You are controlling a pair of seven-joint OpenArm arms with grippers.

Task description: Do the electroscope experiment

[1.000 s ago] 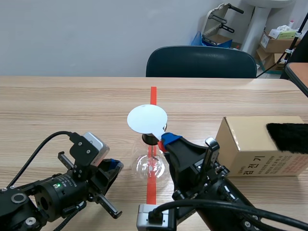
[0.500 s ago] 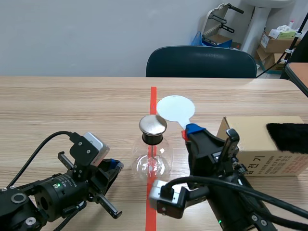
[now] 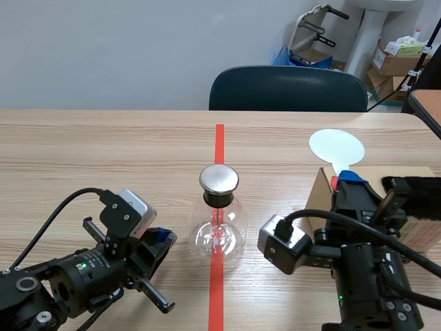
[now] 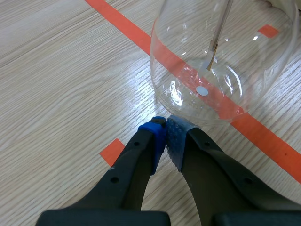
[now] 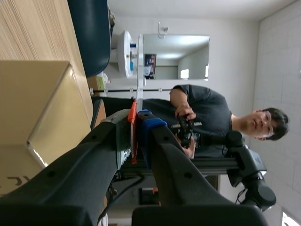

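In the scene view, the electroscope [image 3: 219,231], a clear round flask with a metal cap [image 3: 219,179], is standing on the tape line [image 3: 219,134] mid-table, probably so that either arm is able to reach it. The right gripper [image 3: 342,181] is holding a white disc [image 3: 336,146] flat above the cardboard box [image 3: 318,196], well apart from the cap and near the black fur pad [image 3: 413,194] lying on the box. I am judging that the disc is being taken away from the cap

In the left wrist view, the left gripper [image 4: 164,136] is lying low with its fingers pressed together on nothing, just beside the flask's base. Whether it is touching the glass I cannot tell. A thin rod [image 4: 221,28] is hanging inside the glass

In the right wrist view, the fingers are clamping the disc's red handle [image 5: 133,127], the disc showing edge-on, with the box beside it
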